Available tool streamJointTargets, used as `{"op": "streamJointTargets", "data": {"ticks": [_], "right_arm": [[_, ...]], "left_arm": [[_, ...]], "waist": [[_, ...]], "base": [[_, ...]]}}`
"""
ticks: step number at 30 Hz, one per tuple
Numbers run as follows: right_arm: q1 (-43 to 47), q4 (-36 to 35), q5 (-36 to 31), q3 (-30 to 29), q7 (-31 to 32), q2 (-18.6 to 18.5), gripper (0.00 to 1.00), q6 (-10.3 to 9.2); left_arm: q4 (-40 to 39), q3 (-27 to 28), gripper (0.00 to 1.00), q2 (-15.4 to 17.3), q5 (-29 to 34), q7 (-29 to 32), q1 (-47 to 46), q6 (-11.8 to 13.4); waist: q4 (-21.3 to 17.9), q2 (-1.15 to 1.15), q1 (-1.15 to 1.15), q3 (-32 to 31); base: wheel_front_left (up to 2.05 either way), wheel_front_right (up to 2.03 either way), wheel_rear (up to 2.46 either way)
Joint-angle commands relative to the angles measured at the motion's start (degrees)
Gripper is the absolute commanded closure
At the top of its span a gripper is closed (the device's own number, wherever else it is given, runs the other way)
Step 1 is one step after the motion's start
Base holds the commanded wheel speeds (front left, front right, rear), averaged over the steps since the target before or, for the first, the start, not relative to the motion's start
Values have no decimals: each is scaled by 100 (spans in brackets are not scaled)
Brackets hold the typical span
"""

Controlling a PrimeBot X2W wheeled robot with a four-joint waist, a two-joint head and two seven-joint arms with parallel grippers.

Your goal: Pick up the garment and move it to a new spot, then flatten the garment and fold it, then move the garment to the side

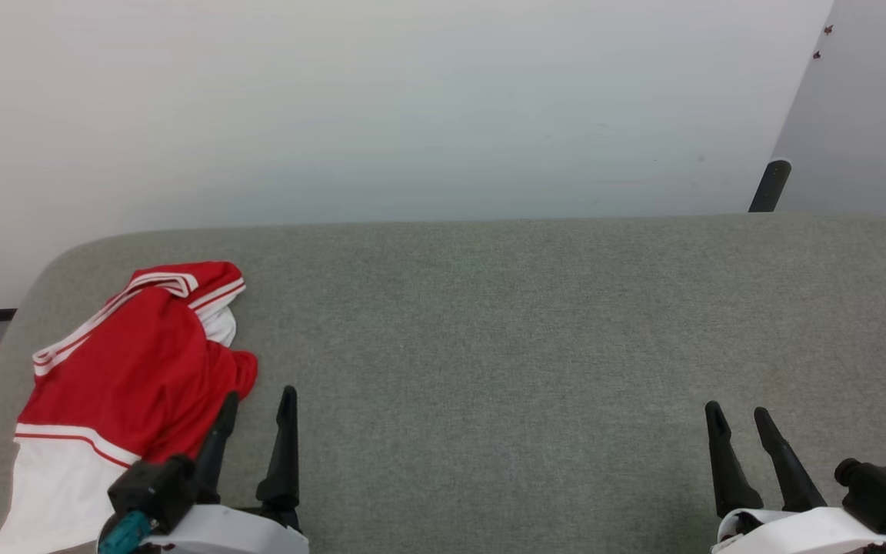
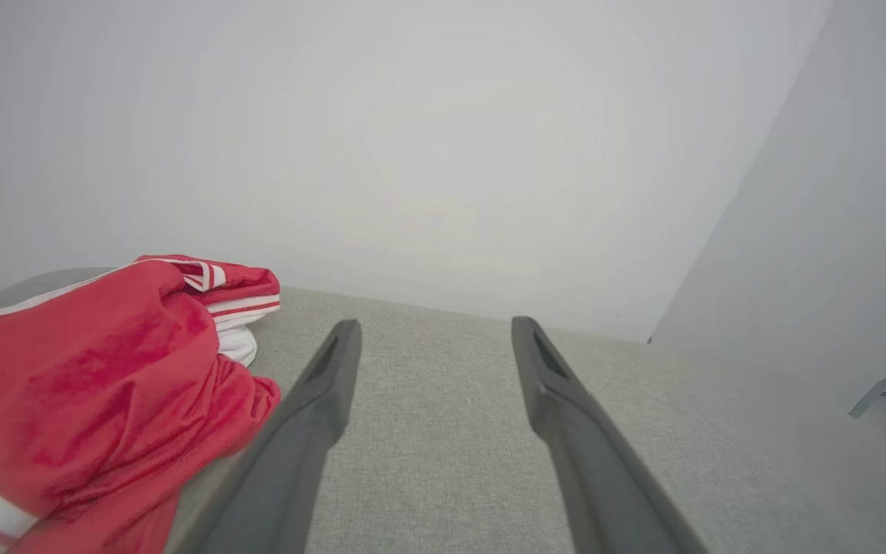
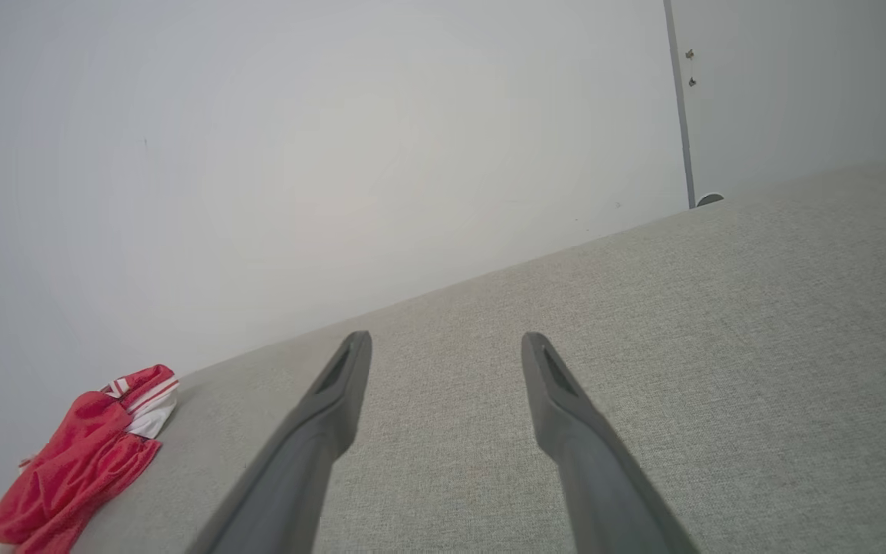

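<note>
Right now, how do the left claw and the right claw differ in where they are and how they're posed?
The left claw is right beside the garment, one finger overlapping its red edge in the head view; the right claw is far from it, over bare grey surface. The left claw's fingers lean slightly rightward, the right claw's leftward. Both are open and hold nothing.
</note>
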Motion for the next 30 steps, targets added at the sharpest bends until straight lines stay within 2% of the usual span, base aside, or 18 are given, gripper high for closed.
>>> {"op": "streamJointTargets", "data": {"ticks": [1,10,15,30], "right_arm": [[20,-56,-155,27,-58,-8,0,2],[102,-96,-479,72,-154,-26,0,3],[155,-116,-660,112,-212,-40,0,2],[27,86,-1046,697,-370,2,0,2]], "left_arm": [[-45,31,0,0,176,-56,13,-48],[-16,63,0,-45,549,-150,37,-132],[112,107,0,-81,694,-205,-54,-175],[588,479,0,93,1369,-367,-285,-186]], "waist": [[-1,0,0,-13],[31,0,0,-61],[240,0,0,-116],[1751,0,0,-412]], "base": [[0,0,0],[0,0,0],[0,0,0],[0,0,0]]}}
